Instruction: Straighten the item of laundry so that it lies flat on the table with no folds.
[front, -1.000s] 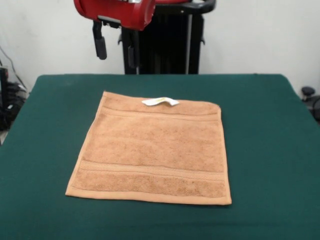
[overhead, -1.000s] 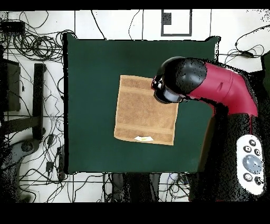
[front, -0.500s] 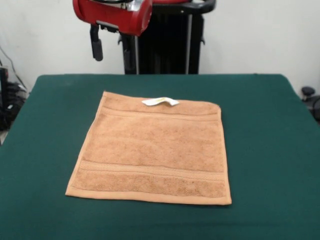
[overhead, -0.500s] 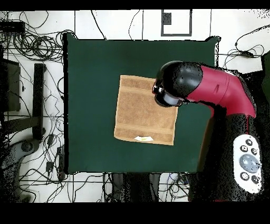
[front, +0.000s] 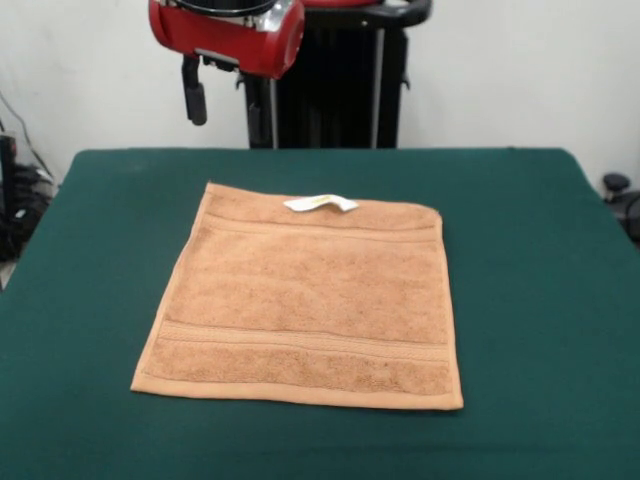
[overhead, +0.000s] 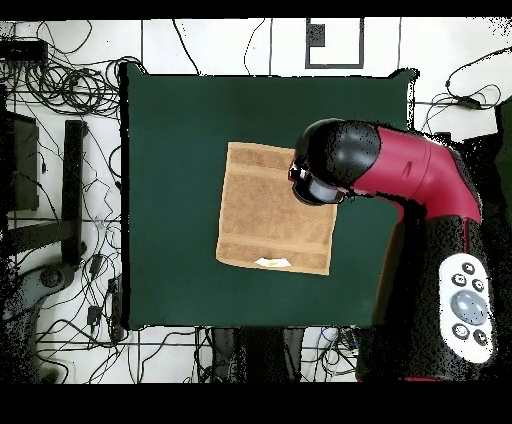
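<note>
Orange-tan terry for the towel (front: 305, 300), dark green felt for the table (front: 540, 260) under it. Lay spread out roughly mid-table, well apart from every edge. Looked flat from corner to corner, with no fold showing in either view. Sat slightly skewed against the table's sides, nearly square in outline. Carried woven border bands (front: 300, 345) across the near end and a second band just inside the far end. Wore a small white tag (front: 320, 204) on the far edge, curled up a little off the cloth. From overhead, showed that same tag on the edge nearest the robot's base.

Up top, a red and black arm (overhead: 400, 170). Hung high above the near left part of the towel in the front view, in front of the black pedestal (front: 340, 80). Ended in the gripper (front: 222, 95), well apart from the towel and touching nothing. Showed two dark fingers (front: 193, 92) pointing down with a clear gap between them: spread wide, nothing held. In the overhead view, covered the towel's right edge near one corner with its rounded black head and hid the gripper beneath.

Beyond the table, a white floor strewn with dark cables (overhead: 60, 90) on the left of the overhead view.
</note>
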